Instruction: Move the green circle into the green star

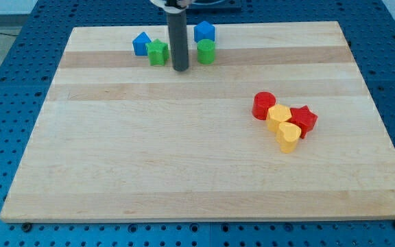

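Note:
The green circle (206,51) sits near the view's top, just right of my rod. The green star (158,52) sits left of the rod, touching a blue block (141,44) on its left. My tip (180,69) rests on the board between the two green blocks, slightly below them, touching neither as far as I can tell. A second blue block (204,31) stands just above the green circle.
At the view's right is a cluster: a red circle (264,105), a yellow block (278,116), a yellow heart-like block (289,136) and a red star (304,120). The wooden board (184,171) lies on a blue perforated table.

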`<act>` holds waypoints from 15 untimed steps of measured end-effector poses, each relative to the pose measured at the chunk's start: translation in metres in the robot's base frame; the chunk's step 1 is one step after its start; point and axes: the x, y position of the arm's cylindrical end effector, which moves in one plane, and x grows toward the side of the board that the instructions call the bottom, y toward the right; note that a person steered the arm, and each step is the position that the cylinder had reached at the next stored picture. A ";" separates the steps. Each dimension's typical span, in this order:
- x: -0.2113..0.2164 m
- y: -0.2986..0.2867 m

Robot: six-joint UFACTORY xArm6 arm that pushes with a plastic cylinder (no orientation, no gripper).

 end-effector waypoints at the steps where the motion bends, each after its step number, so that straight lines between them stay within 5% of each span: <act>1: -0.011 -0.035; 2: -0.011 -0.044; 4: 0.038 0.076; 6: -0.015 0.147; 10: -0.029 0.029; 15: 0.006 -0.028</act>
